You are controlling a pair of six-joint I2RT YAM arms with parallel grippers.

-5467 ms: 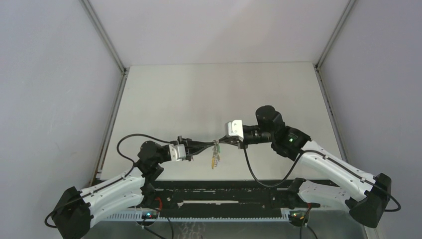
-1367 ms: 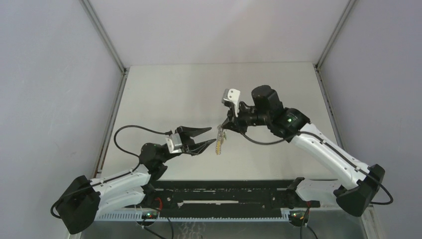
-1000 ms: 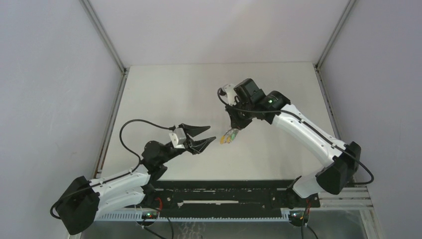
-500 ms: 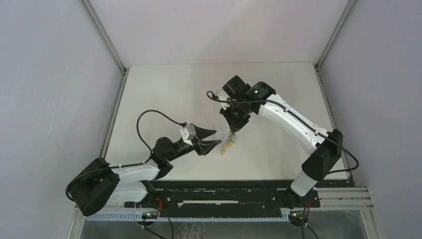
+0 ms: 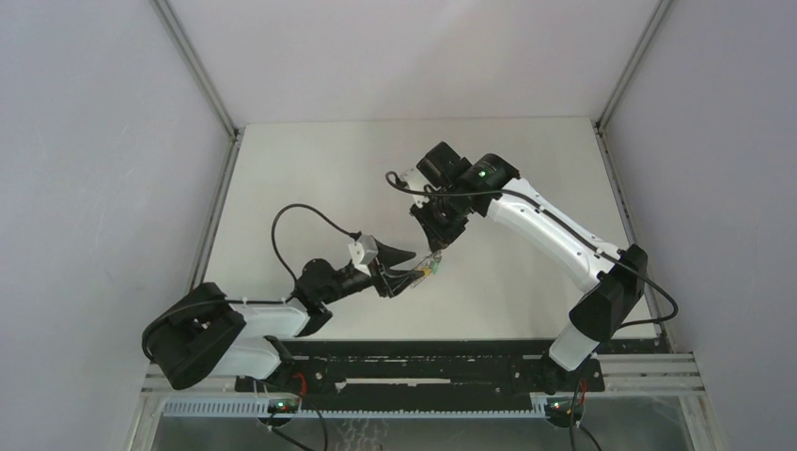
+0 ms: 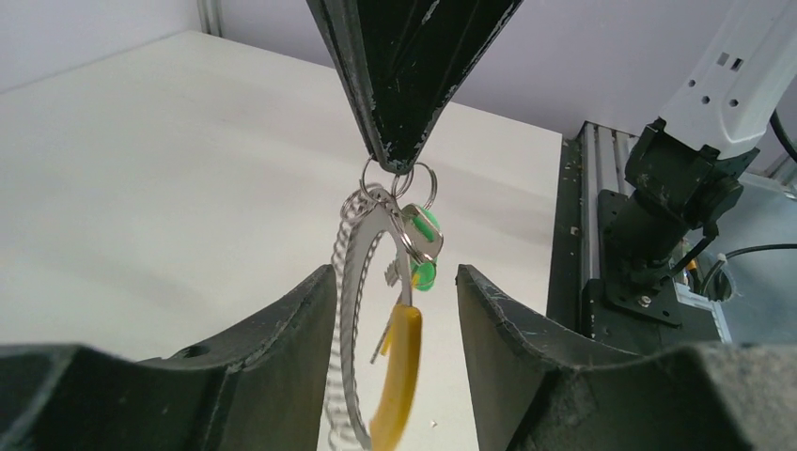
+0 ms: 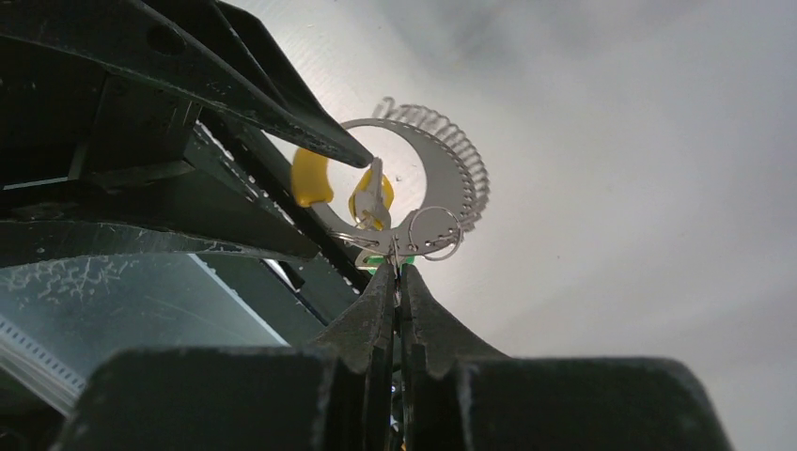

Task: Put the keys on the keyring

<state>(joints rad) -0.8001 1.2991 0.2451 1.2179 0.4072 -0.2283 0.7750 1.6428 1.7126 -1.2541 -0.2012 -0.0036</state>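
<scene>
From above, the right gripper hangs over the middle of the white table, its jaws pressed together on the top of a small dangling bunch. Only the tiny metal keys with green and yellow plastic heads show as coloured specks. The left gripper reaches in from the near left with its jaws partly apart, one on each side of the bunch and gripping nothing. In the left wrist view, the large thin grey metal keyring with a beaded rim hangs edge-on between the two dark fingers, close to the left one. I cannot tell whether it touches. The green heads sit just to its right, the yellow one lower, and all gather at small wire loops pinched in the right gripper's tip. In the right wrist view, the keyring curves up and away from the shut fingertips, with the loops and keys clustered at its near end. The keys seem to be hanging with the keyring already, though whether each is truly threaded is unclear. What appears left is confirming that and setting the bunch down.
</scene>
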